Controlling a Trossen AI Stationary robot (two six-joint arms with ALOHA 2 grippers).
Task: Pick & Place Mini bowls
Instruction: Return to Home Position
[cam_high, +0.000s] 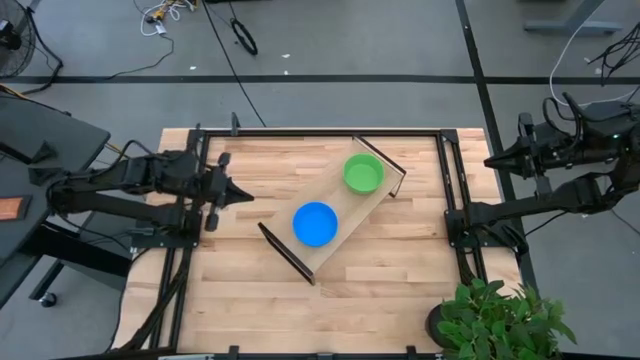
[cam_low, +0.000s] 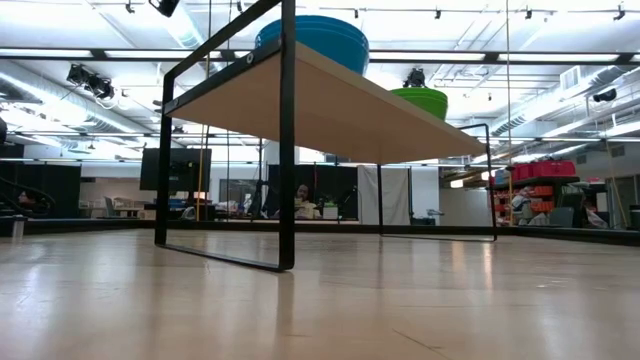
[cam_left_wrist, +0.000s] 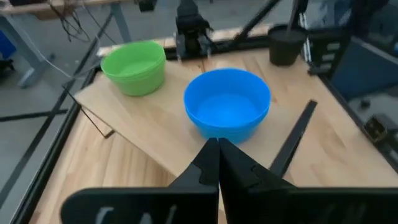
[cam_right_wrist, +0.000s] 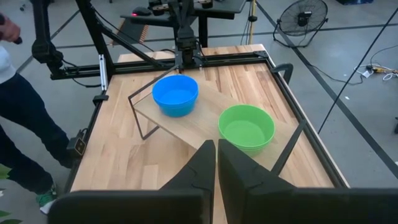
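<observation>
Left gripper (cam_left_wrist: 217, 155), jaws pressed together, faces blue bowl stack (cam_left_wrist: 227, 109) just ahead, green bowl stack (cam_left_wrist: 134, 65) beyond; homing likely wants a straight, level retreat. Right gripper (cam_right_wrist: 216, 155), likewise closed, waits well apart.

Shelf (cam_high: 345, 203): table (cam_high: 400, 285) centre, set diagonally.
Left bowl stack (cam_high: 316, 223): on shelf's left, nearer end.
Right bowl stack (cam_high: 363, 173): on shelf's right, farther end.

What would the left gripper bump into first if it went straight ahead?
Most likely the blue bowls on the wooden shelf: the left gripper, fingers shut, points straight at them. If it travels low, it might hit the shelf's edge first; it is now well above the table.
</observation>
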